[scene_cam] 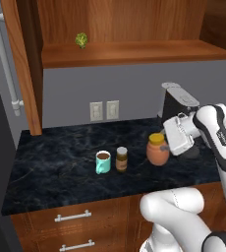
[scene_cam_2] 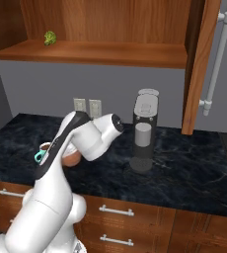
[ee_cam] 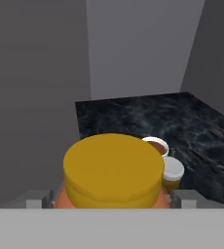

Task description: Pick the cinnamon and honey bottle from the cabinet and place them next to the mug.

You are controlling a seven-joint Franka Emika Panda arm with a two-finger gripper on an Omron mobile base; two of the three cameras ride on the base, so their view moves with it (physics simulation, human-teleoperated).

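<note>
Honey bottle (scene_cam: 157, 149) stands on the dark counter (scene_cam: 56, 162), straddled by the wide-spread hand (ee_cam: 113, 198), whether gripped is unclear. Just beyond stand the cinnamon (scene_cam: 121, 158), then the mug (scene_cam: 103, 162). It looks rigid, squat, fairly heavy; the ribbed sides suit gripping.

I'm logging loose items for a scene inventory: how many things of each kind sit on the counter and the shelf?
Mugs: 1, the teal mug.
Jars: 2, the cinnamon and the honey bottle.
Appliances: 1, the dark coffee machine.
Green vegetables: 1, on the cabinet shelf.
Total: 5.
</note>
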